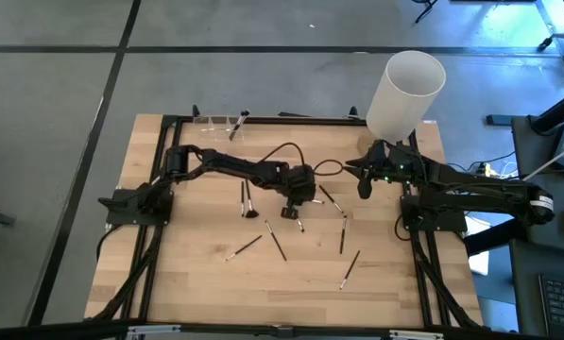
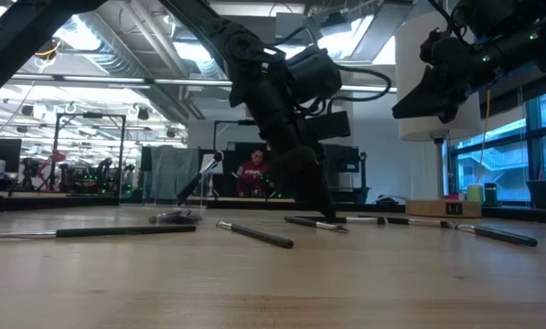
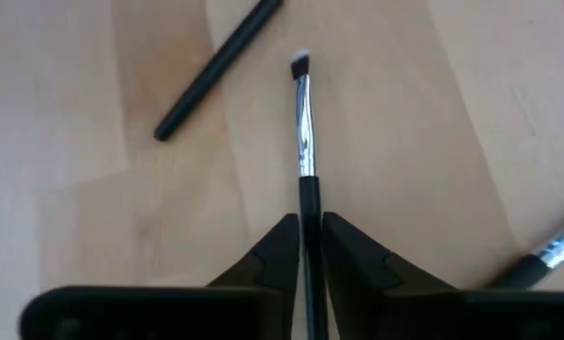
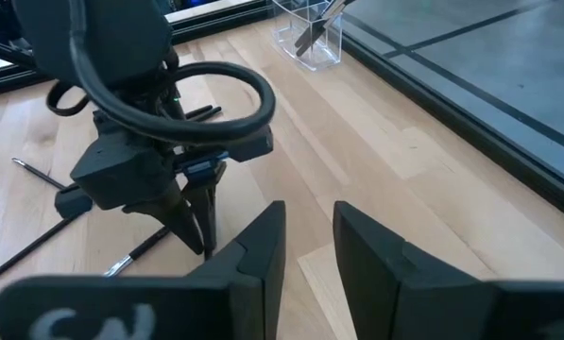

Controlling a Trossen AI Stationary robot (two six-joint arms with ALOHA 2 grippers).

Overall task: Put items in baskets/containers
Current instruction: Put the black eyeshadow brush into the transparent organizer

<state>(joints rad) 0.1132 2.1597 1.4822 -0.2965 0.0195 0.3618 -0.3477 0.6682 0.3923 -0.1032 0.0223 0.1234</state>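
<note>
Several thin makeup brushes lie scattered on the wooden table (image 1: pixel 196 283). One has a dark handle, a silver ferrule and a pale tip (image 3: pixel 305 123), and my left gripper (image 3: pixel 309 219) is shut on it near the table's middle (image 1: pixel 289 212). Clear containers (image 1: pixel 215 121) stand in a row at the far edge, and a brush (image 1: pixel 239 123) leans out of one of them. My right gripper (image 4: pixel 310 246) hangs open above the table's right side (image 1: pixel 365 184), touching nothing. My left gripper pinches the brush's dark handle (image 3: pixel 308 194) between its two fingers, just behind the silver ferrule. The fingers slant down from the table's left, and the handle runs along the gap between them. The brush lies flat on the table, its tip pointing away from the gripper.
A tall white cylinder (image 1: pixel 409 90) stands at the far right corner. Loose brushes lie around the left gripper (image 1: pixel 247 198), (image 1: pixel 277 241), (image 1: pixel 342 234), (image 1: pixel 350 269); another dark one (image 3: pixel 220 66) lies close to the held brush's tip. A black frame (image 1: pixel 263 117) runs along the table's far edge.
</note>
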